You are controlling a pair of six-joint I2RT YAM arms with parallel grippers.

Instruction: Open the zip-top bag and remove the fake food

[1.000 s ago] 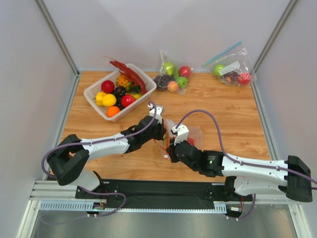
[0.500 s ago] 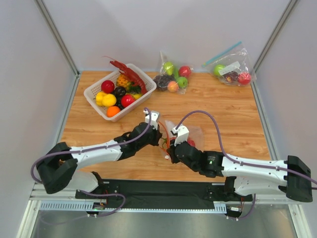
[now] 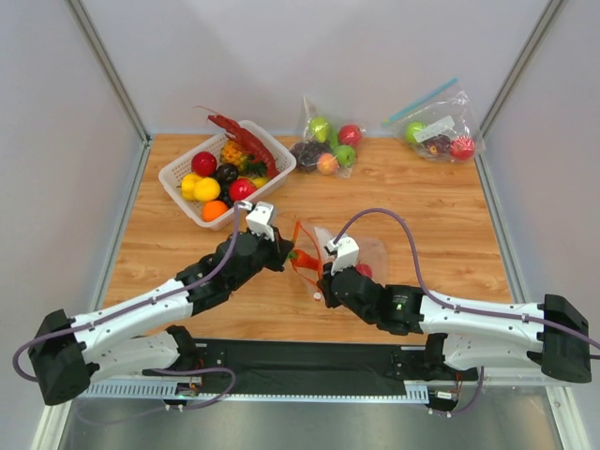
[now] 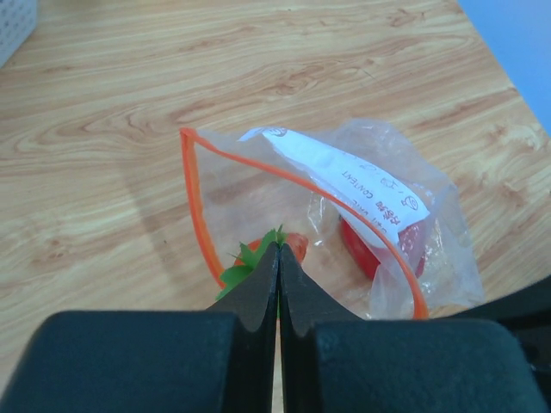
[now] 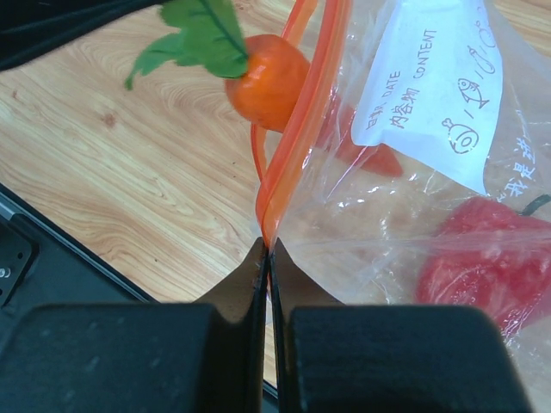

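Observation:
The zip-top bag [image 3: 354,251] lies mid-table, its orange-red zip mouth open toward the left. My right gripper [image 3: 323,281] is shut on the zip strip [image 5: 297,120] at its near end. My left gripper [image 3: 284,253] is shut on the green top [image 4: 243,258] of the orange carrot [image 4: 294,244]. The carrot [image 5: 267,84] hangs at the bag's mouth, mostly outside it. The red pepper-like piece [image 5: 482,258] lies inside the bag, below the white label [image 5: 435,86]. The dark-red lobster [image 3: 242,137] lies on top of the white basket.
A white basket [image 3: 171,176] of small round fruits stands at the back left. A clear bag of green apples and grapes [image 3: 325,142] lies at the back middle. A clear bag with a blue zip strip [image 3: 439,127] lies at the back right.
My left gripper has drawn back to the left, pulling the carrot out through the bag's mouth. The right gripper has kept its hold on the zip strip and stayed put.

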